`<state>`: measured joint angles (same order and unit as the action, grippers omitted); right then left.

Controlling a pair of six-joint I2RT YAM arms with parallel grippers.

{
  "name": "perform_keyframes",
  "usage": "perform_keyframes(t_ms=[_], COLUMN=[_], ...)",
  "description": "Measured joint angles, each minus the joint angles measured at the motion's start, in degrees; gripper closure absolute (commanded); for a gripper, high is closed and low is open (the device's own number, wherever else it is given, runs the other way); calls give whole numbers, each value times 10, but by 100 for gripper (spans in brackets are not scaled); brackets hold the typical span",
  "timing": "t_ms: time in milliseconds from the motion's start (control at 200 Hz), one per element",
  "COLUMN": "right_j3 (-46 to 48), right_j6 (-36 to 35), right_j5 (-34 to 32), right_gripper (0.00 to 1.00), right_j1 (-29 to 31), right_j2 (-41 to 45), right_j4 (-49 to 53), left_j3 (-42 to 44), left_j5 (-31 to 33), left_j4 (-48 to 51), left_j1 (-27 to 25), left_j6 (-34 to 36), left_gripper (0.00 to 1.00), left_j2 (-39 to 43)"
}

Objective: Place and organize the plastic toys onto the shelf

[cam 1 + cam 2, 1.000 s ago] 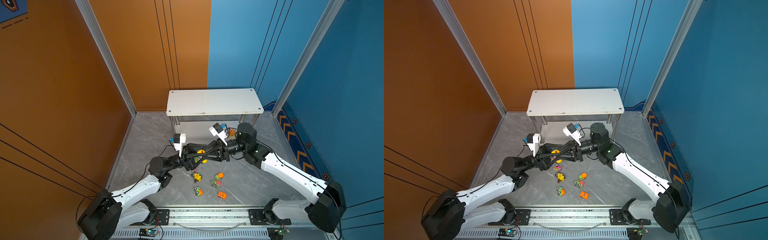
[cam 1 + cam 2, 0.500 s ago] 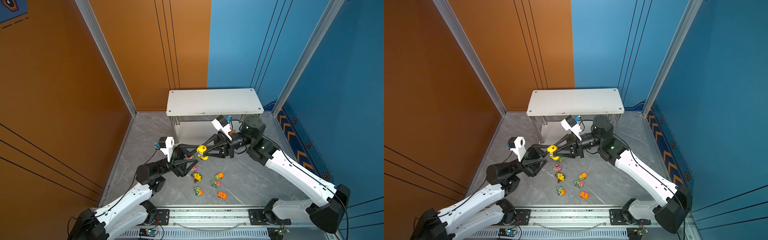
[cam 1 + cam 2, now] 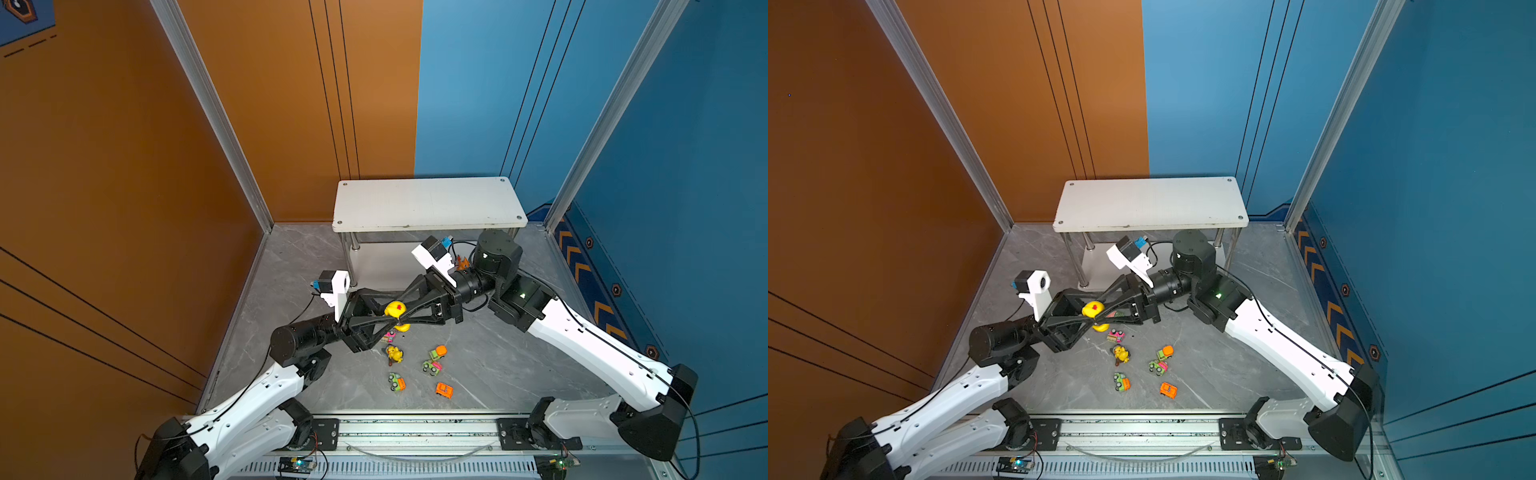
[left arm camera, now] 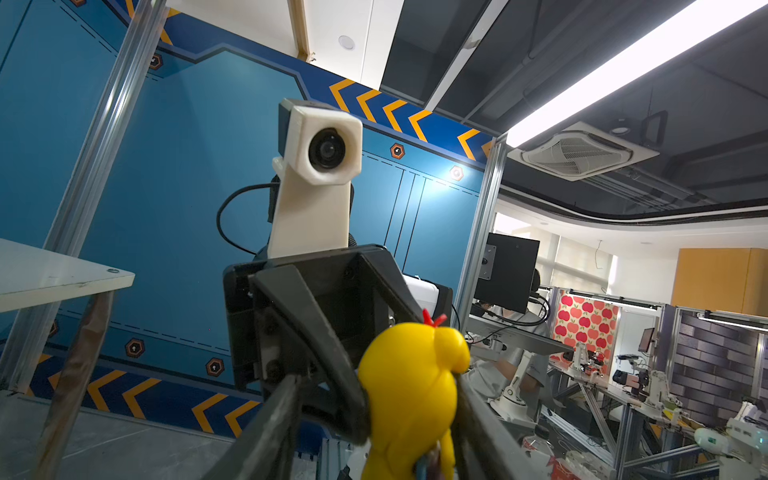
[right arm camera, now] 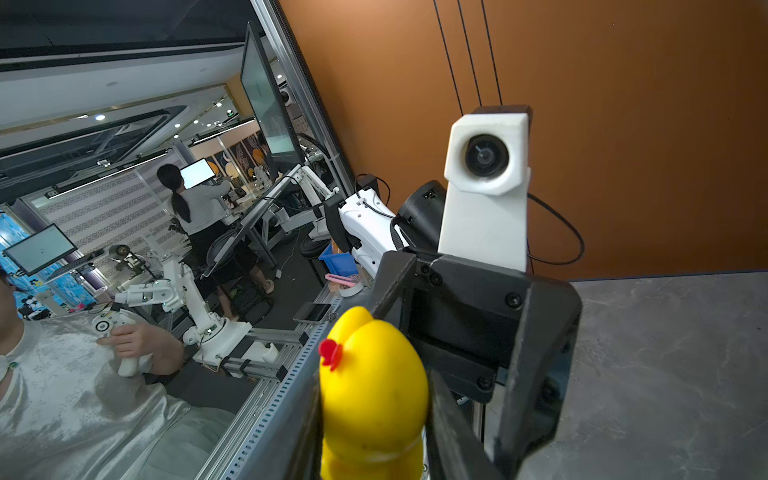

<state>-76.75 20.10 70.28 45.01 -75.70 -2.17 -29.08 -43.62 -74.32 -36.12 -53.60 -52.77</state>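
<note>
A yellow chick toy (image 3: 395,309) with a red crest hangs above the floor, in front of the white shelf (image 3: 428,203). My right gripper (image 3: 405,319) is shut on the chick (image 5: 372,386), a finger on each flank. My left gripper (image 3: 388,319) meets it head-on and straddles the same toy (image 4: 409,395). One left finger (image 4: 469,407) touches the toy; the other (image 4: 278,415) stands clear, with a right finger in between. On the floor lie a pink car (image 3: 390,334), a yellow figurine (image 3: 395,354), green cars (image 3: 431,367) and an orange car (image 3: 444,390).
The shelf's top board (image 3: 1150,203) is bare and its chrome legs (image 3: 1074,262) stand just behind both wrists. An orange figurine (image 3: 462,262) shows behind the right wrist. Orange and blue walls close in the sides, and an aluminium rail (image 3: 415,432) runs along the front.
The left arm moved a little to the left and rose. Its jaws have narrowed around the yellow chick. The right gripper has kept its hold and lifted the toy slightly.
</note>
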Motion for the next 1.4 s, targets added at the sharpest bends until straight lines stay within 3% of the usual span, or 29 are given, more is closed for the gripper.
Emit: perform_keyframes(t_ms=[205,375,476,731,1076,1262,1397], right_j3=[-15,-24,-28,-39,10,42,71], right_j6=[-16,-26,-32,-36,43,90,117], right_j5=[-21,-32,-37,-45,-87,-95,-108], right_gripper=[100,100,98,61,44,28,26], right_j1=[-11,-29,-40,-58,-77,-84,-90], right_j2=[-9,-27,-38,-76,-103,-104,-100], right_j4=[30,43,48,47,-50,-97,-133], left_j3=[0,-1,-7,-9,-11,-10,-7], left_j5=[17,54,84,131,192,212,221], left_j4=[10,83,152,230,266,285,296], left_j1=[4,10,10,25,39,39,37], left_j6=[18,61,101,163,183,182,183], left_gripper=[65,100,100,100,100,100,100], left_j2=[-7,7,20,24,-14,-26,-32])
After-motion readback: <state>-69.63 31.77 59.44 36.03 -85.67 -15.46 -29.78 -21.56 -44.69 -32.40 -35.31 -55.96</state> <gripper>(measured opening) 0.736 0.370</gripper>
